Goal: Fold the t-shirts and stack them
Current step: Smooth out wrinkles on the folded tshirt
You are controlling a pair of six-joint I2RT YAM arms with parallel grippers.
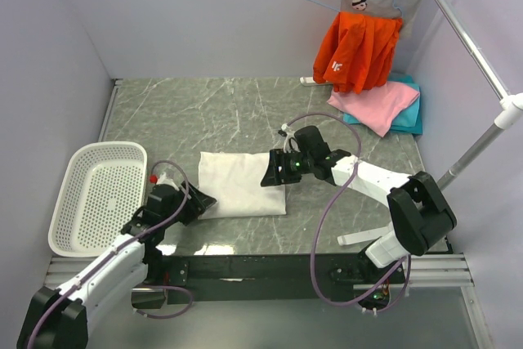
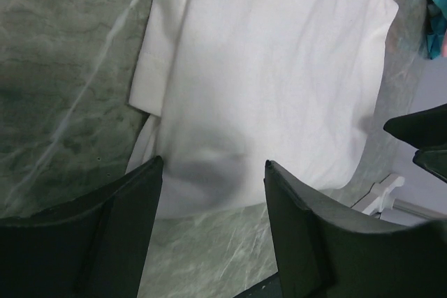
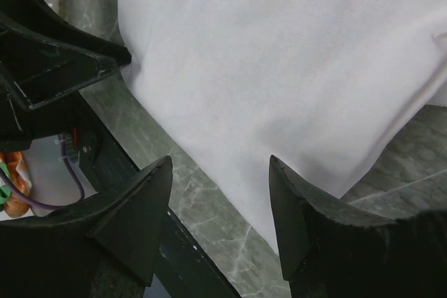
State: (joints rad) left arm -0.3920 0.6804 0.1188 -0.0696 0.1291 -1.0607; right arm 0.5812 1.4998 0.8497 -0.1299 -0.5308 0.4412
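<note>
A white t-shirt (image 1: 239,183) lies folded into a rectangle near the table's front middle; no chest print shows. It fills the left wrist view (image 2: 272,82) and the right wrist view (image 3: 293,68). My left gripper (image 1: 200,202) is open and empty at the shirt's near left corner (image 2: 213,164). My right gripper (image 1: 274,171) is open and empty over the shirt's right edge (image 3: 220,160). A pink t-shirt (image 1: 374,104) lies on a teal one (image 1: 409,114) at the back right.
A white perforated basket (image 1: 100,194) stands at the front left. An orange garment (image 1: 359,51) hangs on a hanger at the back right. A metal pole (image 1: 470,46) crosses the right side. Walls close in the left and back.
</note>
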